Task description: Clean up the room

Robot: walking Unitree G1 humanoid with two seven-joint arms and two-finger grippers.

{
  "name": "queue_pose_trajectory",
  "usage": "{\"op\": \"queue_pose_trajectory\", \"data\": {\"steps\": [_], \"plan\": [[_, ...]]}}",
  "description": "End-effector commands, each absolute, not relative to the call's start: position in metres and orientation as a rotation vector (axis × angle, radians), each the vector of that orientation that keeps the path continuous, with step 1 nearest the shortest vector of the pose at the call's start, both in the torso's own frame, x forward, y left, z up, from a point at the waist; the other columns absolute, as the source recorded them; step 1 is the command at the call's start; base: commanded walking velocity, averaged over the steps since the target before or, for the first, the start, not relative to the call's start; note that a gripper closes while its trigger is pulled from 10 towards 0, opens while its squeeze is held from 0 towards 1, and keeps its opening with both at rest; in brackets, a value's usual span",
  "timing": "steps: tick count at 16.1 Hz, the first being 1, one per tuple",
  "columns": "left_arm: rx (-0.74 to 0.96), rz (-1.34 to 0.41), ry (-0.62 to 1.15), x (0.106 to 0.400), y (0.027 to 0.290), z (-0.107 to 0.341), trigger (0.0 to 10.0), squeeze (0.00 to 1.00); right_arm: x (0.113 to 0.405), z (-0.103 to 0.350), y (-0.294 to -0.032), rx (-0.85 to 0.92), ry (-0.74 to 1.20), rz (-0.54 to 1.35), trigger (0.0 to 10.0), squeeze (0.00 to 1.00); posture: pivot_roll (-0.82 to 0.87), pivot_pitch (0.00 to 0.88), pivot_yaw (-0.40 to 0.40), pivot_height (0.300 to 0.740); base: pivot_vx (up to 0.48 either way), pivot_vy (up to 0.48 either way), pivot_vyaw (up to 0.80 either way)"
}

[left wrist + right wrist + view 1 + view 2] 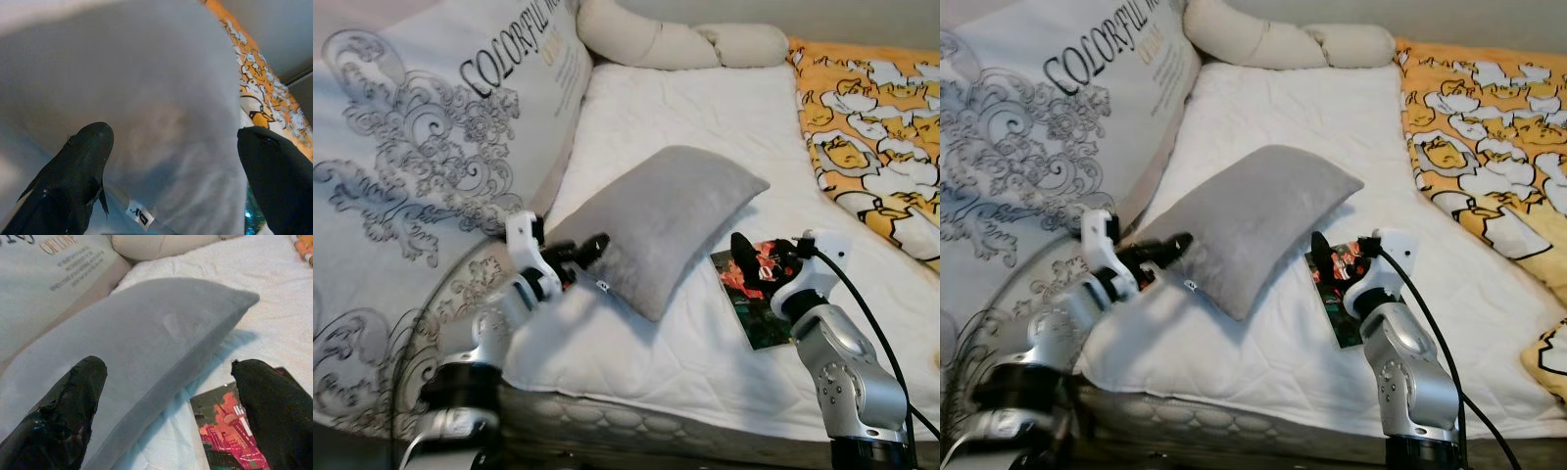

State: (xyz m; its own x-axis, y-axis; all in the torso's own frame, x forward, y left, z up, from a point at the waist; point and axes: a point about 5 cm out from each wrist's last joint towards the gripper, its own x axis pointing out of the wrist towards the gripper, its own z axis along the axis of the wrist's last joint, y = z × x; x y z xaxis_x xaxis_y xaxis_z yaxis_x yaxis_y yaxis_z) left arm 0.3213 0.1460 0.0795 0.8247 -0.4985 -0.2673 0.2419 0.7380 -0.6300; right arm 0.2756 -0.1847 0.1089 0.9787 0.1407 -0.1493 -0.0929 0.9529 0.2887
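L end effector (pixel 592 245) at grey pillow (pixel 656 220)

A: Location?
B: Home bedroom. The bed (pixel 705 108) has a white quilted mattress cover, and the mattress edge shows at its near side.
A: Other cues?
B: Grey pillow (pixel 661 220) lying on it, long cream bolster (pixel 675 41) at the far end, orange cartoon-print blanket (pixel 871 127) along the right side. Big white printed cushion (pixel 431 127) with grey scrollwork and lettering leans on the left. Small picture book (pixel 759 294) lies flat on the sheet. All soft furnishings and domestic.
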Motion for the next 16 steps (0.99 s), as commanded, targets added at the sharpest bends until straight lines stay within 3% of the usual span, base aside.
{"op": "queue_pose_trajectory", "data": {"steps": [1, 7, 8, 9, 10, 11, 13, 14, 15, 16], "plan": [[-0.685, -0.408, 0.479, 0.325, 0.144, 0.073, 10.0, 1.0, 0.277, 0.112, -0.183, 0.299, 0.165, 0.129, 10.0, 1.0, -0.06, 0.033, 0.066, 0.74, 0.0, 0.0, 0.0], [-0.933, -0.265, 0.597, 0.337, 0.141, 0.055, 10.0, 1.0, 0.258, 0.11, -0.173, 0.309, 0.199, 0.188, 10.0, 1.0, -0.12, 0.058, 0.106, 0.74, 0.0, 0.0, 0.0], [-0.971, -0.26, 0.612, 0.336, 0.137, 0.052, 10.0, 1.0, 0.255, 0.108, -0.171, 0.303, 0.221, 0.216, 10.0, 0.9, -0.12, 0.057, 0.105, 0.74, 0.0, 0.0, 0.0], [-0.976, -0.263, 0.618, 0.336, 0.136, 0.051, 10.0, 1.0, 0.253, 0.107, -0.17, 0.299, 0.231, 0.227, 10.0, 0.9, -0.12, 0.057, 0.105, 0.74, 0.0, 0.0, 0.0], [-0.915, -0.244, 0.646, 0.334, 0.133, 0.046, 10.0, 1.0, 0.25, 0.105, -0.168, 0.298, 0.253, 0.255, 10.0, 0.0, -0.13, 0.054, 0.105, 0.74, 0.0, 0.0, 0.0], [-0.825, -0.194, 0.668, 0.333, 0.135, 0.04, 10.0, 1.0, 0.249, 0.106, -0.166, 0.288, 0.259, 0.276, 10.0, 0.0, -0.13, 0.054, 0.106, 0.74, 0.0, 0.0, 0.0], [-0.84, -0.176, 0.662, 0.334, 0.136, 0.04, 10.0, 1.0, 0.248, 0.108, -0.165, 0.293, 0.26, 0.293, 10.0, 0.0, -0.13, 0.053, 0.104, 0.74, 0.0, 0.0, 0.0], [-0.897, -0.174, 0.653, 0.335, 0.134, 0.041, 10.0, 0.76, 0.248, 0.107, -0.164, 0.294, 0.266, 0.305, 10.0, 0.0, -0.13, 0.054, 0.099, 0.74, 0.0, 0.0, 0.0], [-0.948, -0.182, 0.657, 0.335, 0.129, 0.042, 10.0, 0.27, 0.247, 0.106, -0.163, 0.283, 0.277, 0.315, 10.0, 0.0, -0.13, 0.055, 0.096, 0.74, 0.0, 0.0, 0.0], [-0.992, -0.198, 0.649, 0.335, 0.121, 0.042, 10.0, 0.0, 0.248, 0.106, -0.161, 0.281, 0.279, 0.332, 10.0, 0.0, -0.13, 0.057, 0.093, 0.74, 0.0, 0.0, 0.0]]}}
